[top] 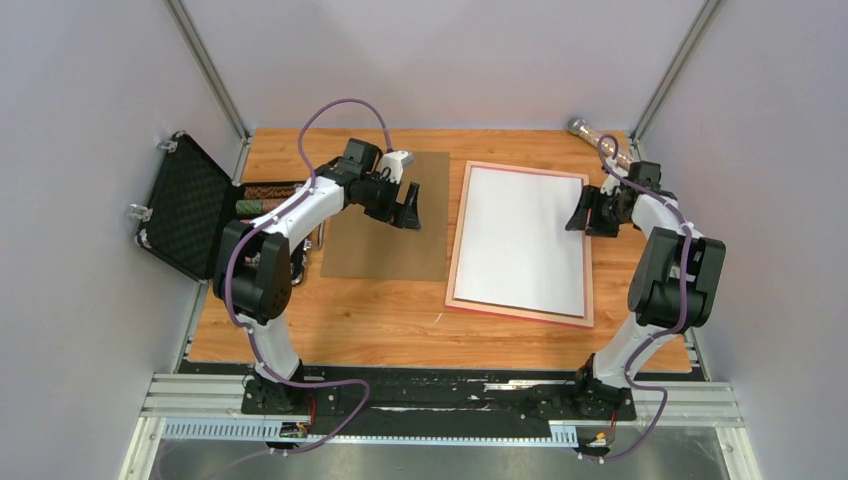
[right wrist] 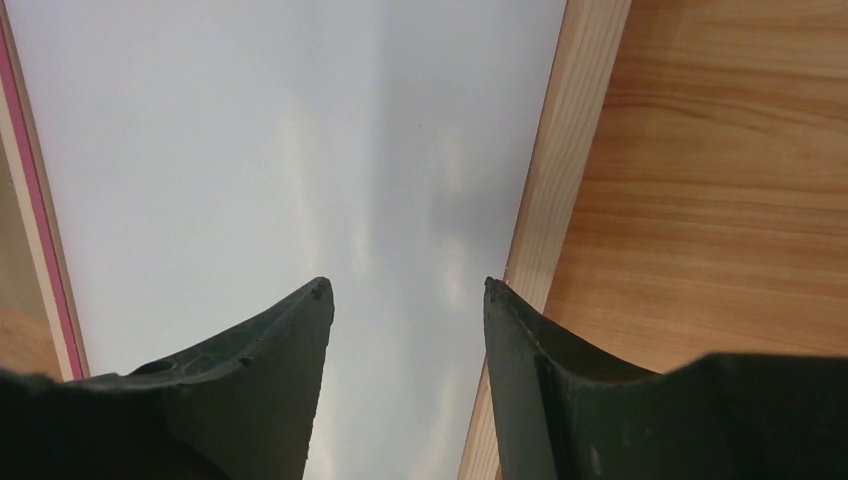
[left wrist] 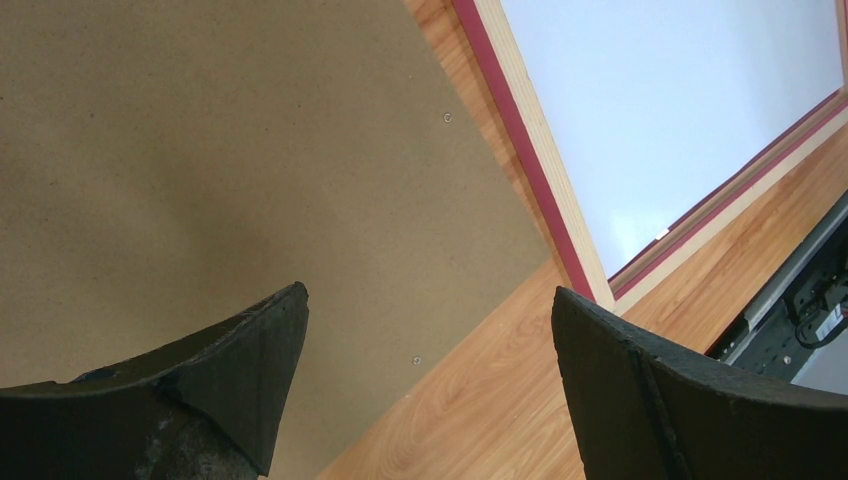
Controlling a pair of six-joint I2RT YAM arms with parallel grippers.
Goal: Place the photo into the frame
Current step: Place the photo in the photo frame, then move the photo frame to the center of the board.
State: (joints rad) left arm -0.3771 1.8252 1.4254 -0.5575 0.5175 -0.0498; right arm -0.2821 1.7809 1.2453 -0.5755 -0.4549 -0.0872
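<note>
Photo [top: 520,240]: lies flat inside the frame, blank white side up. We cannot see its printed face.
Frame [top: 520,311]: flat on the table [top: 400,310], right of centre. Only thin pink and pale rails show around the sheet.
Left claw [top: 408,215]: hangs over the brown board [top: 385,245], jaws wide apart, nothing in them.
Right claw [top: 580,218]: at the frame's right rail, jaws partly apart over the photo's edge and empty. We cannot tell whether the tips touch the paper.
Board: just left of the frame, its far left part hidden under the left arm.
Case [top: 185,205]: open at the table's left edge, contents hard to make out.
</note>
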